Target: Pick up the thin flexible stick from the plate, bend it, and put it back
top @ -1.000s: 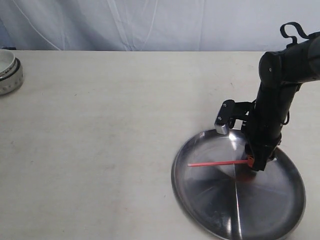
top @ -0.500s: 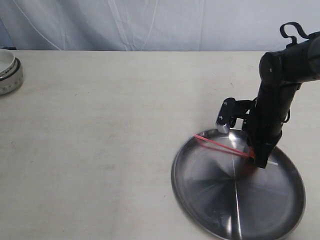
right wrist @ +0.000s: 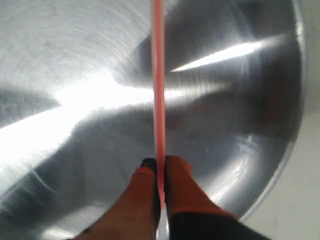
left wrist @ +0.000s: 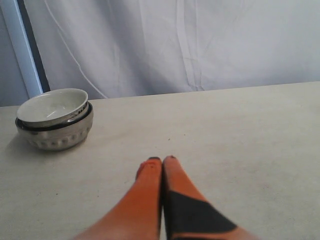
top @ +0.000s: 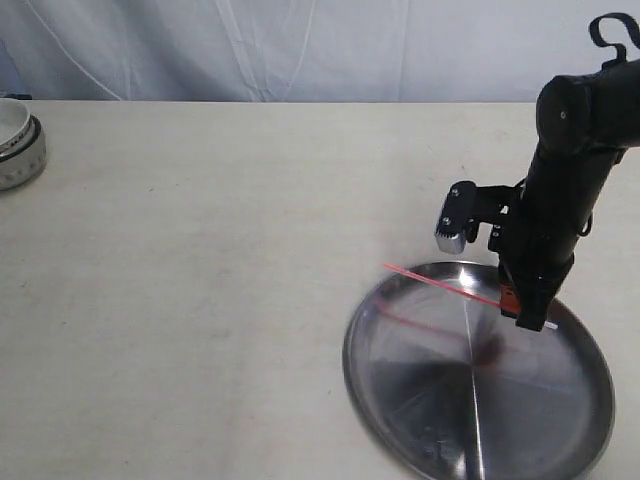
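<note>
The thin red-orange stick (top: 440,283) hangs above the silver plate (top: 400,400), slanting up to the left past the plate's rim. My right gripper (top: 520,308) is shut on the stick near its whitish tip, which pokes out at the right. In the right wrist view the stick (right wrist: 158,75) runs straight away from the closed orange fingertips (right wrist: 175,172), with the plate (right wrist: 60,45) below it. My left gripper (left wrist: 160,161) is shut with nothing in it, well above bare table; it does not appear in the exterior view.
A small white bowl stacked in a silver bowl (top: 18,140) stands at the table's far left edge, also in the left wrist view as the stacked bowls (left wrist: 54,117). A white curtain (top: 300,45) backs the table. The plate sits near the front right corner.
The right gripper has risen with the stick. The stick went from lying flat on the plate, through a bowed shape, to straight and lifted, its free end now off the plate.
</note>
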Tool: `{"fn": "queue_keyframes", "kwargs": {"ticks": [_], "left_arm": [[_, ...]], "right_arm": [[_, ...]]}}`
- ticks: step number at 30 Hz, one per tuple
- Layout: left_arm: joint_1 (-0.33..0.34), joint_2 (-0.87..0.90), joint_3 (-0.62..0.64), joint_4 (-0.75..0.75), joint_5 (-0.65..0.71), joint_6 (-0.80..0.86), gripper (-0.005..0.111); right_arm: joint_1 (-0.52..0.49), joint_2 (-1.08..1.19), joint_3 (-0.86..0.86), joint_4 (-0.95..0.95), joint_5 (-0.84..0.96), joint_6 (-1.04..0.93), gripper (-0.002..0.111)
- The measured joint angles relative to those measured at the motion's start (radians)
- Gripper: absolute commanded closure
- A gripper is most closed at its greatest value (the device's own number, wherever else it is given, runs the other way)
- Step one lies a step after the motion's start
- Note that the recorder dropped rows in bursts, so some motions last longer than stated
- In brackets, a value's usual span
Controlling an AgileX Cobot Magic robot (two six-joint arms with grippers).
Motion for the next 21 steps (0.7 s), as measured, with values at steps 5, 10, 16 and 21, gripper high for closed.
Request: {"fn": "queue_keyframes", "kwargs": {"ticks": [5, 10, 16, 21], "left_arm": [[0.000, 0.000, 0.000, 0.000, 0.000, 0.000, 0.106], [0.000, 0.000, 0.000, 0.000, 0.000, 0.000, 0.106], [0.000, 0.000, 0.000, 0.002, 0.000, 0.000, 0.106], [0.000, 0.000, 0.002, 0.040, -0.088, -0.017, 0.106]], "right_arm": [[0.000, -0.058, 0.001, 0.046, 0.007, 0.000, 0.109], [0.000, -0.087, 0.001, 0.139, 0.076, 0.000, 0.109], [0.000, -0.089, 0.001, 0.275, 0.150, -0.002, 0.109], [0.000, -0.091, 0.008, 0.412, 0.195, -0.002, 0.109]]}}
